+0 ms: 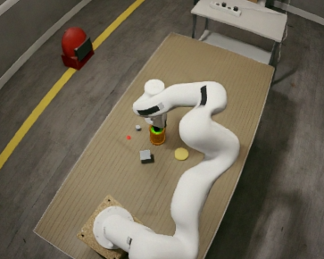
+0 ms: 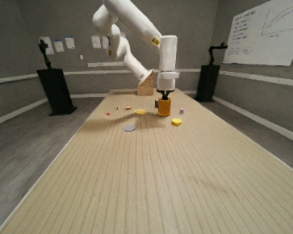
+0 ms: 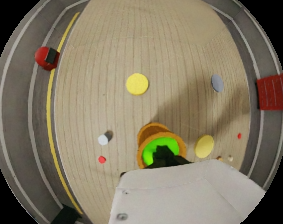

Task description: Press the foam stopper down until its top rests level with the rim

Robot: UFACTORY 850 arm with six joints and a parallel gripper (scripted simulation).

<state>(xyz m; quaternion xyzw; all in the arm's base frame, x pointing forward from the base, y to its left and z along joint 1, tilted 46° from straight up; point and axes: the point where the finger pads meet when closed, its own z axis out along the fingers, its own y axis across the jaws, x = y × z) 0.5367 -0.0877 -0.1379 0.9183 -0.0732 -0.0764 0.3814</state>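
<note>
The orange jar (image 1: 157, 138) (image 2: 164, 109) (image 3: 145, 134) stands upright on the table. The green foam stopper (image 1: 155, 132) (image 3: 150, 153) sits inside its mouth. In the exterior view no green shows above the rim, so its top appears at or below the rim. My gripper (image 1: 157, 128) (image 2: 165, 98) (image 3: 160, 153) is shut and points straight down, with its dark fingertips in the jar's mouth, on the stopper. The fingers and the white housing hide part of the stopper and rim in the wrist view. How deep the stopper's top lies cannot be read exactly.
A yellow disc (image 1: 181, 154) (image 2: 140, 111) (image 3: 204, 146) and a grey block (image 1: 145, 155) lie near the jar. Another yellow disc (image 2: 176, 122) (image 3: 137, 84), a grey disc (image 2: 129, 127) (image 3: 217, 83), a small pale cylinder (image 1: 138, 128) (image 3: 103, 139) and a red bit (image 1: 128, 137) (image 3: 102, 159) lie around.
</note>
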